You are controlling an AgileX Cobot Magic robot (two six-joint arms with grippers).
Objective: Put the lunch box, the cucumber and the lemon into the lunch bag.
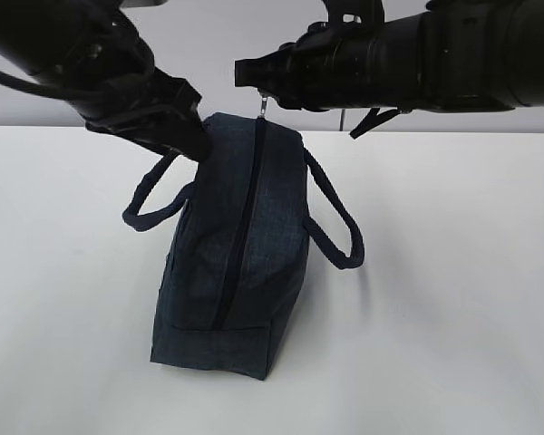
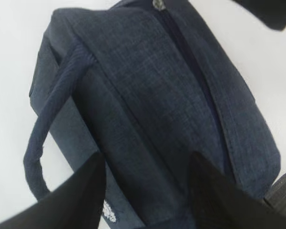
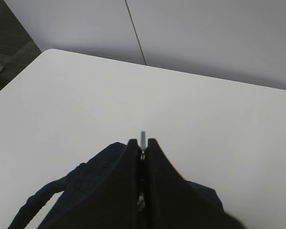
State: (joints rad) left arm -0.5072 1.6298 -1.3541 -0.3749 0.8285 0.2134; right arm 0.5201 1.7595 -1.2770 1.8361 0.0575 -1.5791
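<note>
The navy lunch bag (image 1: 236,263) stands in the middle of the white table, its zipper (image 1: 245,217) closed along the top. My left gripper (image 1: 192,136) is part open at the bag's far left top corner; in the left wrist view (image 2: 147,157) its fingers straddle a thick fold of the bag (image 2: 148,95). My right gripper (image 1: 254,77) is shut on the silver zipper pull (image 1: 266,104) at the bag's far end; the pull's tip (image 3: 143,136) pokes out between the closed fingers (image 3: 143,144). The lunch box, the cucumber and the lemon are out of view.
The bag's two loop handles hang out to the left (image 1: 150,204) and right (image 1: 340,227). The white table (image 1: 453,299) spreads around the bag, with a grey wall (image 3: 205,38) behind its far edge.
</note>
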